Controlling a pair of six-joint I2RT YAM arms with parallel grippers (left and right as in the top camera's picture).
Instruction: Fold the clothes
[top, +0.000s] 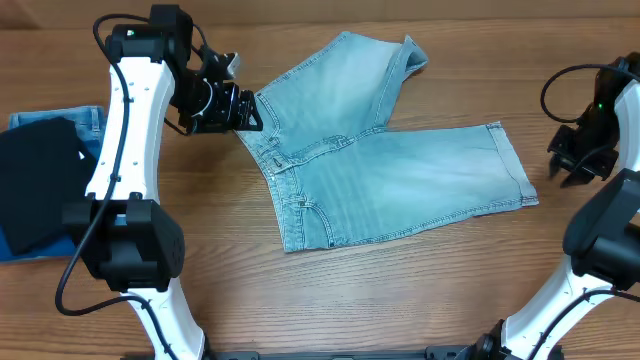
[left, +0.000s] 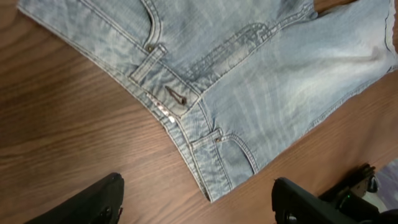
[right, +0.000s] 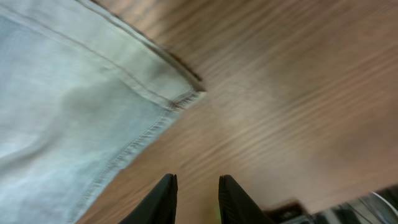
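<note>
Wood-grain table, shown from overhead and from both wrists. Pale denim shorts lie flat near its middle, not yet folded. The waistband faces your left arm and one leg runs toward your right arm. The other leg splays toward the far edge with its hem curled over.

Left jaws stand wide apart and empty, just beside the far end of the waistband. Right jaws are parted only narrowly and grasp nothing; they hang off the long leg's hem corner, apart from it. A black garment on folded blue jeans lies well beyond the waistband side of the shorts.

Likely faults from here, as judged:
- A narrow right opening may ride over the hem instead of taking it.
- A shallow left bite may lift one denim layer only, so the shorts twist.
- The curled hem, if left, would be trapped inside the fold as a lump.
</note>
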